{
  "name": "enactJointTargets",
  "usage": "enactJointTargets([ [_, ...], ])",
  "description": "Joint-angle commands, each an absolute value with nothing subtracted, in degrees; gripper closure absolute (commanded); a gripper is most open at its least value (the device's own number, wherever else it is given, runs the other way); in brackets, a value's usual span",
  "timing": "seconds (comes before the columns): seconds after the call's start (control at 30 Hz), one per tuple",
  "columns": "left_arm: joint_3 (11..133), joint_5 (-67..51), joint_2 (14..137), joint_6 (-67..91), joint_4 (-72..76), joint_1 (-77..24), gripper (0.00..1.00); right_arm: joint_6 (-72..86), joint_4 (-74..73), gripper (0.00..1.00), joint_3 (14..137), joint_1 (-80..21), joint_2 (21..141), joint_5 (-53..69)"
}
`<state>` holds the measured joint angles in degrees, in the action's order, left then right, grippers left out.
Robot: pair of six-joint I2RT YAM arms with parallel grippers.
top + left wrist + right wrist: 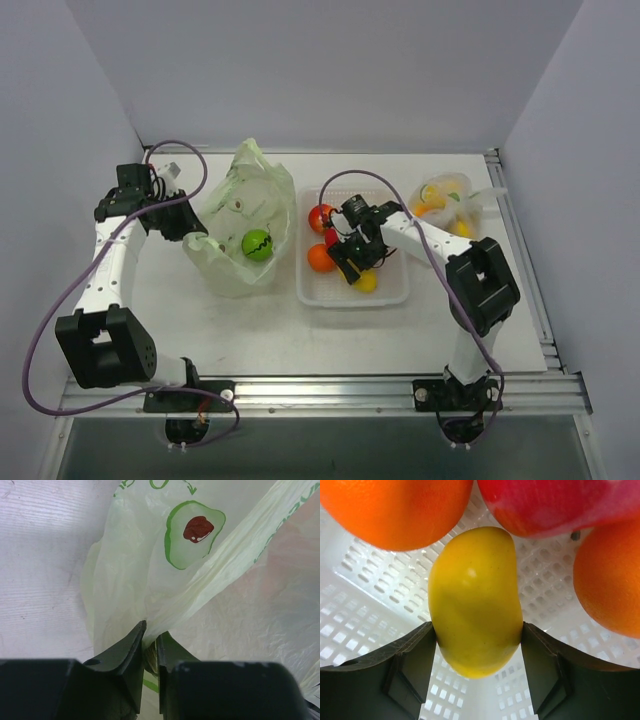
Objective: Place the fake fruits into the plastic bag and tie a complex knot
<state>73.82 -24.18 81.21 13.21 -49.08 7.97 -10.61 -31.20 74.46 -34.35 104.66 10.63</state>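
Left pincer [151, 630] pinched shut on the plastic bag [125, 570]; right pincer [479, 630] clamped on a yellow fruit [475, 595].
From above, the right arm hides most of that glossy, lemon-shaped fruit in the white slotted basket [385, 295]. Smooth orange rounds [395, 510] and a red fruit [550, 500] are cut off at the wrist view's edges. The thin, crinkled, avocado-printed bag stands open on the counter [280, 340], a green fruit [257, 245] inside.
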Motion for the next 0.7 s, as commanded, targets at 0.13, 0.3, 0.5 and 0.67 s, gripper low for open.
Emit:
enactJointTargets([
  [0.13, 73.39, -25.66, 78.93, 13.18, -46.67, 7.38, 0.81, -9.84, -38.40, 0.88, 79.88, -32.08, 90.80, 18.18],
  [0.3, 73.39, -27.06, 78.92, 12.83, -46.14, 7.38, 0.81, -10.55, -39.99, 0.89, 88.76, -32.08, 85.87, 28.27],
  [0.5, 72.69, -29.00, 77.96, 12.66, -44.38, 7.38, 0.82, -9.32, -39.11, 0.89, 104.28, -37.17, 90.78, 30.68],
  [0.67, 72.68, -32.24, 78.05, 12.75, -43.68, 7.56, 0.88, -10.90, -38.85, 0.89, 117.14, -46.30, 100.43, 22.87],
])
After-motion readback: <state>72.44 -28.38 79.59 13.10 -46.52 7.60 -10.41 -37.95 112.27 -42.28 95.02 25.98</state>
